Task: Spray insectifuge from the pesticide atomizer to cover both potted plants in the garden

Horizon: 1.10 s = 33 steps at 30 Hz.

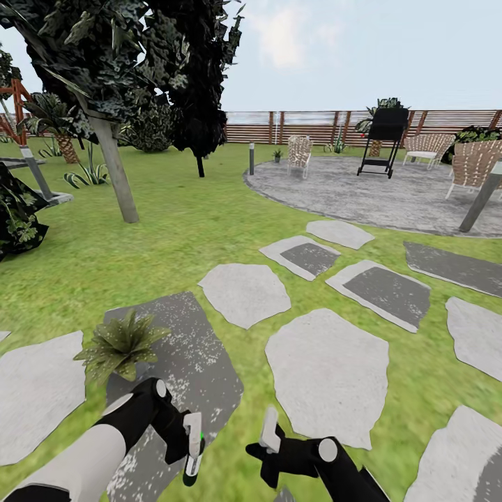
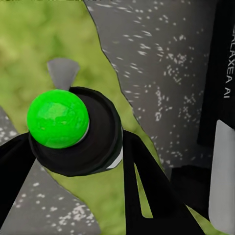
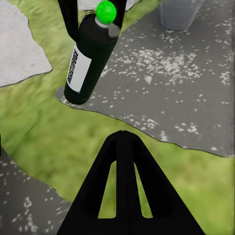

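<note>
My left gripper is shut on the pesticide atomizer, a small dark bottle with a round green top and a grey nozzle, held low over a dark stepping stone. In the left wrist view the black fingers clamp the atomizer from both sides. The right wrist view shows the atomizer with its pale label. My right gripper hangs just right of the atomizer, its fingers pressed together on nothing. One potted plant, a low green rosette, stands just ahead of my left arm at the stone's edge.
Grey stepping stones cross the lawn ahead. A tree trunk and dark bushes stand to the left. The gravel patio with chairs, a black grill and the slatted fence lies far ahead.
</note>
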Tool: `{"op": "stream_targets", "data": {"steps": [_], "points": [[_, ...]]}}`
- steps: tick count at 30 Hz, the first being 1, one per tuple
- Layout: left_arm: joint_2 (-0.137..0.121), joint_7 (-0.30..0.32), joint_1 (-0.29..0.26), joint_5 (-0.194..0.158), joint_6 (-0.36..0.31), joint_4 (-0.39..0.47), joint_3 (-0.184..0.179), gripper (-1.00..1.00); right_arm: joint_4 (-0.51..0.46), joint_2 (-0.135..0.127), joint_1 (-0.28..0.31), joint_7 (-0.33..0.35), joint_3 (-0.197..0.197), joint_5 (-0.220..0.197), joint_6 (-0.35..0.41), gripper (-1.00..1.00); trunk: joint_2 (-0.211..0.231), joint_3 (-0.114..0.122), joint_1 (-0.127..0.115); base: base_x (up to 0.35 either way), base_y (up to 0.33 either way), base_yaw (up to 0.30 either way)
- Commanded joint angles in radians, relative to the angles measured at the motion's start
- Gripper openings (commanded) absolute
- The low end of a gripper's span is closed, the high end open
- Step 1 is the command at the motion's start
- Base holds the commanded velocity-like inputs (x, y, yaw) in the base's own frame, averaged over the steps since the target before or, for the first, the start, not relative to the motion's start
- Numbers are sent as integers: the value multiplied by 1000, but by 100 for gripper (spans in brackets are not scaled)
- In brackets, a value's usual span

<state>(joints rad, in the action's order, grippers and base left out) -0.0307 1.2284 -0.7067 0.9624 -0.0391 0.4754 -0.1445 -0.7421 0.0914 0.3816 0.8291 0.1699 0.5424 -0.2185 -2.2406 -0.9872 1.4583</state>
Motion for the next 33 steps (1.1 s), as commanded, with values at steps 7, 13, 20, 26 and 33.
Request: {"op": "stream_targets", "data": {"steps": [7, 13, 20, 26, 33], "points": [[-3, -92, 2, 4, 75, -67, -6, -100, -19, 3, 0, 1, -1, 9, -5, -100, 0, -1, 0, 0, 0, 0], [10, -146, 3, -2, 97, -114, -41, -100, -23, 13, 0, 1, -1, 8, -5, -100, 0, -1, 0, 0, 0, 0], [44, -150, 3, -12, 115, -118, -48, -100, -23, 13, 0, 1, -1, 8, -5, -100, 0, -1, 0, 0, 0, 0], [72, -150, 3, -14, 116, -118, -47, -100, -23, 13, 0, 0, -1, 7, -5, -100, 0, -1, 0, 0, 0, 0], [87, -150, 3, -30, 130, -118, -46, -100, -23, 13, 0, -1, -1, 7, -5, -100, 0, -1, 0, 0, 0, 0]]}}
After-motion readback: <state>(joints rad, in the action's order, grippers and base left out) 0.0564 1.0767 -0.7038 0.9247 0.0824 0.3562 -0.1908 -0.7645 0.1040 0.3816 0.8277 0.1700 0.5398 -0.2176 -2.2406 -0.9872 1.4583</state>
